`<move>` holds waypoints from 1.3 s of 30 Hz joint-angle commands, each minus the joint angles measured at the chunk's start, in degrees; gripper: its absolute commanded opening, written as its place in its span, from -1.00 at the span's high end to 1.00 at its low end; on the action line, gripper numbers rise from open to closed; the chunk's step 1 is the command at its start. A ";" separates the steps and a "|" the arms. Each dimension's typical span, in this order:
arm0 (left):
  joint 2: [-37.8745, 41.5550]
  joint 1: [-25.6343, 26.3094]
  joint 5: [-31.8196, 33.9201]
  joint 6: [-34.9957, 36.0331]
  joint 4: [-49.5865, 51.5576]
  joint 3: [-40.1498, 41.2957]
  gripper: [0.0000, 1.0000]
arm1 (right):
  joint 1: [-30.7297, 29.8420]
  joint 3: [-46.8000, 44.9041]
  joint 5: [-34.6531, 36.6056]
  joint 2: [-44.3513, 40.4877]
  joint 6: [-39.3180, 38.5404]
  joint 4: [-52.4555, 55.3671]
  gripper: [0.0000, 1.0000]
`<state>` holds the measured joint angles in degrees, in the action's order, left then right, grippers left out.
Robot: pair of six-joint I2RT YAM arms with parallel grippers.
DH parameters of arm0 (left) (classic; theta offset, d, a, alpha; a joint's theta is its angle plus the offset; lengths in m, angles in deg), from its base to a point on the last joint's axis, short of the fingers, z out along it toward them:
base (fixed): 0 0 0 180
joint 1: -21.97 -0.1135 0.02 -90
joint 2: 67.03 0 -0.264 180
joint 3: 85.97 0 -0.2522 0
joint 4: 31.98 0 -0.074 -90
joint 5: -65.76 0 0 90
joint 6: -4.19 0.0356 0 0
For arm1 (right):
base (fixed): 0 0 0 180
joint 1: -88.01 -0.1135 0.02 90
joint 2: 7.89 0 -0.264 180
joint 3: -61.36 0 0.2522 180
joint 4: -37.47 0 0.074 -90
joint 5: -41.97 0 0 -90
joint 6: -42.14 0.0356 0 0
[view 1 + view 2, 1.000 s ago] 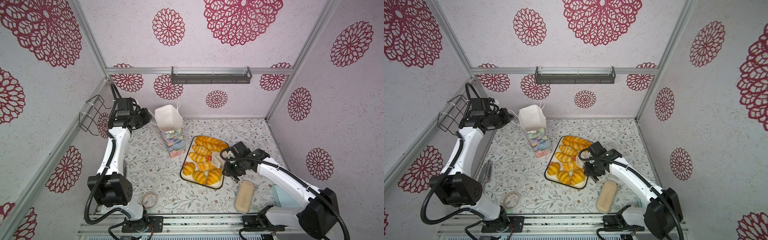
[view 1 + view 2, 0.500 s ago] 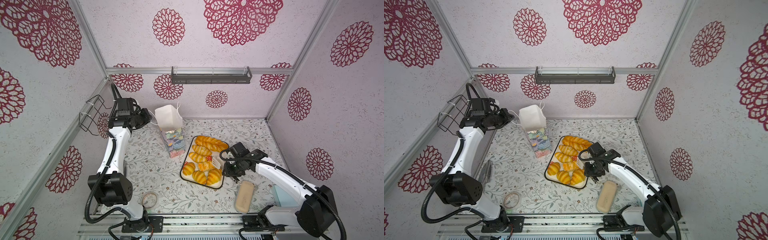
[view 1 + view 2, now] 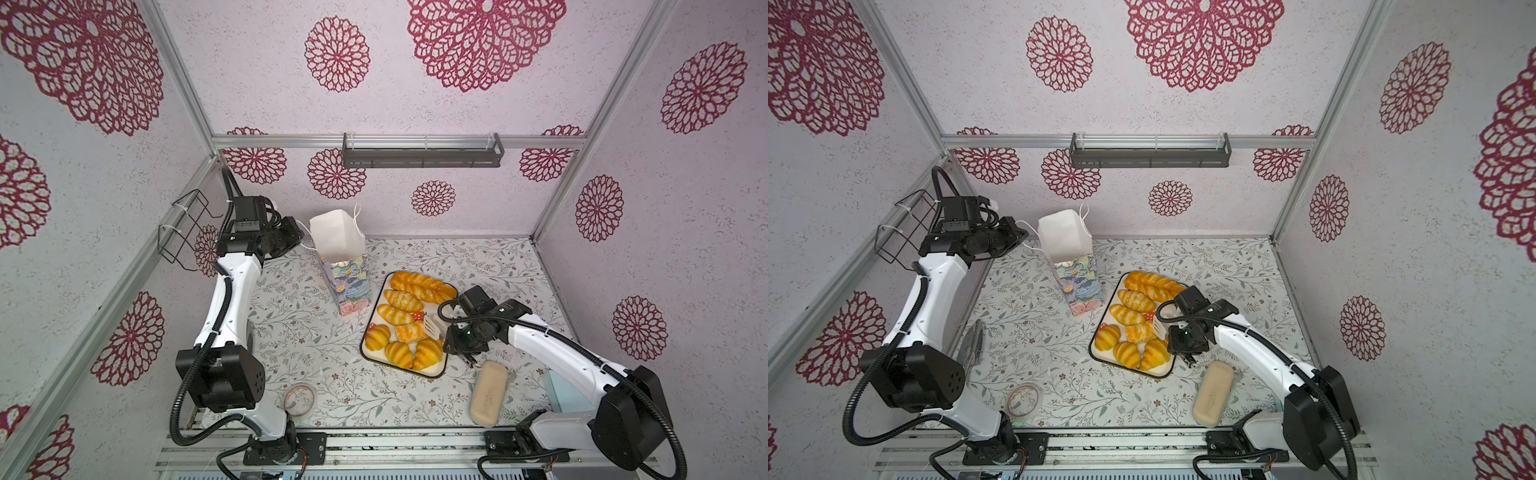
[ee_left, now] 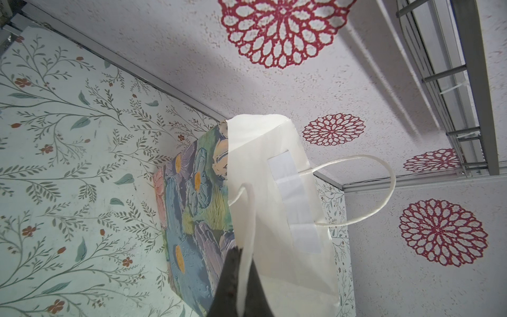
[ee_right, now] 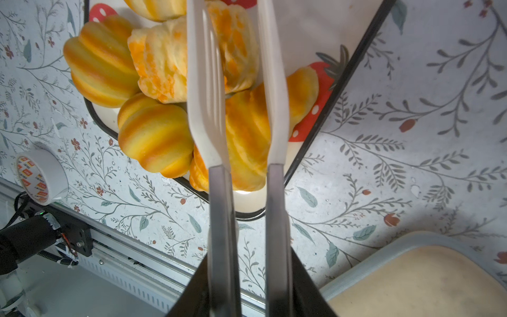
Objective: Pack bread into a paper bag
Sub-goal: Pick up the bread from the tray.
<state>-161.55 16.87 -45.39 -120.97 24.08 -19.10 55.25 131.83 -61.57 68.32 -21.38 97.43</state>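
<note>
While the bag waits with its mouth upward, the step in hand is judged to be the pick of one pastry with tongs.

In a top view, the paper bag (image 3: 347, 282) is seen standing near the tray (image 3: 363, 345), at its 11 o'clock. The left gripper (image 3: 297, 239) is placed just beside the bag's mouth, at its 9 o'clock. The bread (image 3: 399, 313) lies on the tray; none can be made out inside the bag. The right gripper (image 3: 457, 338) is set at the tray's 3 o'clock, and a beige block (image 3: 488, 392) at its 5 o'clock is best left alone.

In the left wrist view, a cord handle (image 4: 248, 219) is shown pinched in the closed fingers (image 4: 227, 274), so the bag is steadied from above.

In the right wrist view, the tongs (image 5: 208, 96) are clamped by their metal arms in the right gripper. Their white blades stand apart over a croissant (image 5: 247, 142) and are closed on nothing.

The blades should be lowered astride one pastry at its middle, clear of the neighbours touching it. The squeeze should be only firm enough that the glossy crust does not slip. A straight lift is advised, and an end-first entry, since the bag is narrow.
</note>
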 commanded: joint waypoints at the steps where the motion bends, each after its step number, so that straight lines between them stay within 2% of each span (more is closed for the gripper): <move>1: -0.58 -0.59 -0.01 0.47 0.05 -0.21 1.00 | 0.49 0.34 -1.22 -0.09 -0.84 -1.95 0.27; 8: -0.75 -0.65 -0.12 0.39 -0.01 -0.21 1.00 | 0.82 0.59 -0.74 -1.19 -1.17 -1.43 0.57; 14: -0.99 -0.70 -0.26 0.33 -0.09 -0.10 1.00 | 1.37 1.86 0.65 -3.62 -1.70 0.26 0.69; 29: -1.10 -0.70 -0.51 0.18 -0.21 0.13 1.00 | 2.89 9.79 4.61 -8.12 -2.66 6.21 0.73; 39: -1.19 -0.70 -0.56 0.03 -0.29 0.23 1.00 | 3.12 19.21 6.41 -7.61 -2.81 8.61 0.74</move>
<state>-162.21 16.65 -45.80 -120.99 24.08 -19.10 58.05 147.19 -56.83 62.05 -22.91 105.85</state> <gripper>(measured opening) 0.045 0.227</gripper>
